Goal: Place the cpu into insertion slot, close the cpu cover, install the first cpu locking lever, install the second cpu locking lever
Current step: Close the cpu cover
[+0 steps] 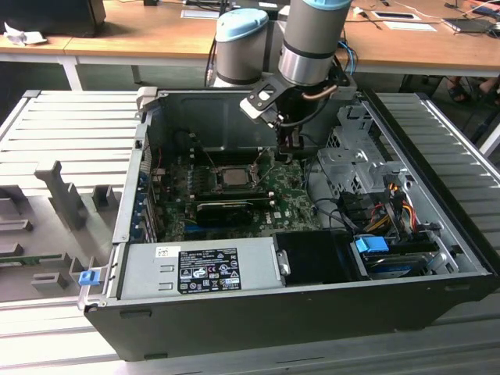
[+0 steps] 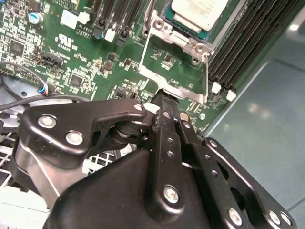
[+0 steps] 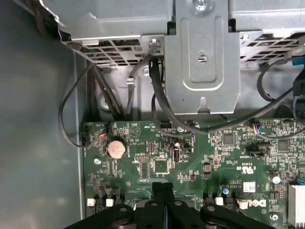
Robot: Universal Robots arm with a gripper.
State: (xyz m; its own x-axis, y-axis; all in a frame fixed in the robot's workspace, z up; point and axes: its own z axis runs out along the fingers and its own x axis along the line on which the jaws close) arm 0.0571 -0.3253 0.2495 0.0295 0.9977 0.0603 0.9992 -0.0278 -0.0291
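You find the cpu (image 2: 198,12) seated in the insertion slot (image 2: 161,27), dull metal face up. The second wrist view shows this close up. It also shows the cpu cover (image 2: 188,93) swung off the chip toward the jaws, with green board visible through its square cut-out. The black fingertips (image 2: 164,102) reach the cover's near edge. The jaws are drawn together with hardly a gap, and you cannot tell whether they pinch the cover's tab or only touch it. The cpu itself lies beyond the cover, apart from the jaws.

In the exterior view the arm (image 1: 308,47) comes down into the computer case (image 1: 312,312), and the jaws hang near the cpu, on the exterior view's right of it.

The first wrist view looks the other way across the motherboard (image 3: 190,157). There you see a round coin cell (image 3: 116,149), a grey metal drive cage (image 3: 202,57) and black cables (image 3: 157,90) running under it.

The case lies open on the ribbed grey table (image 1: 70,125). It holds the motherboard, a long black card (image 1: 234,209) just beside the slot, the power supply (image 1: 195,269) along the near wall, and bundled wires at the exterior view's right.
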